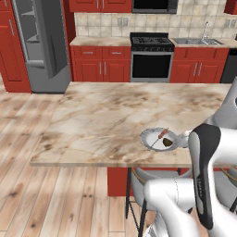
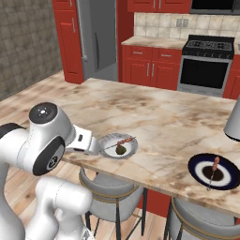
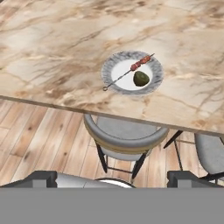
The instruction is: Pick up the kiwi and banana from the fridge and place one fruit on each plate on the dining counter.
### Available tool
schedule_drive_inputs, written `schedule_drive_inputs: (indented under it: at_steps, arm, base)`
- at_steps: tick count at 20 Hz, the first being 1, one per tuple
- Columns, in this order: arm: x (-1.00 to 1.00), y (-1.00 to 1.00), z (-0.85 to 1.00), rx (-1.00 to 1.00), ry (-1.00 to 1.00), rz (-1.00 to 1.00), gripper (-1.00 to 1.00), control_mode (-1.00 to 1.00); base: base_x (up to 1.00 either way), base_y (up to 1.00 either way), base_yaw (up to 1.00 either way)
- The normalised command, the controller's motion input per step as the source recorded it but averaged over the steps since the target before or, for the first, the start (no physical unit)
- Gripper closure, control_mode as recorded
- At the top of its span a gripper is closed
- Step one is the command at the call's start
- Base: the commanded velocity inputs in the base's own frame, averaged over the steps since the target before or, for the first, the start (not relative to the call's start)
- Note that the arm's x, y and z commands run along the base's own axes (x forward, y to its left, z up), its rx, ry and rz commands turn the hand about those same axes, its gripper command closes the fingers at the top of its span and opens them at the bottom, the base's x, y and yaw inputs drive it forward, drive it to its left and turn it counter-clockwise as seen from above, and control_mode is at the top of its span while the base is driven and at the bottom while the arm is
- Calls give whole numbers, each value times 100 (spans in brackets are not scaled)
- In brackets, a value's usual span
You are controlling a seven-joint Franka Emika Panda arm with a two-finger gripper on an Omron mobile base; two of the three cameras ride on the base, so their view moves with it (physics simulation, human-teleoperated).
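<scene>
The kiwi [image 3: 141,78] lies on the pale plate [image 3: 111,70], beside a thin skewer with red bits. That plate [image 2: 108,140] sits near the front edge of the dining counter [image 2: 164,117]. The kiwi [image 1: 165,143] also shows in the left base view. A dark plate [image 2: 213,171] with another skewer sits further right along the same edge. My gripper [image 3: 114,177] is open and holds nothing. It hangs above and in front of the counter edge, looking down at the pale plate. The fridge [image 1: 41,41] stands far back left with its door open. The banana is out of view.
Grey stools [image 3: 124,138] stand under the counter's front edge, with wood floor below. A stove [image 1: 152,55] and sink [image 1: 196,41] line the back wall between red cabinets. A grey rounded object [image 2: 233,119] stands at the counter's right end.
</scene>
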Motion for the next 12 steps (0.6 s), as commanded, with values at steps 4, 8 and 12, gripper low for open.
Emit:
schedule_drive_inputs:
  at_steps: [4,8,12]
  arm:
    - [-13,0,0,0,-1,0,-100,-100]
    - [0,0,0,0,0,0,-100,100]
    - [0,0,0,0,0,0,-100,100]
  base:
    - [0,0,0]
    - [-43,18,-9]
    - [-38,63,-18]
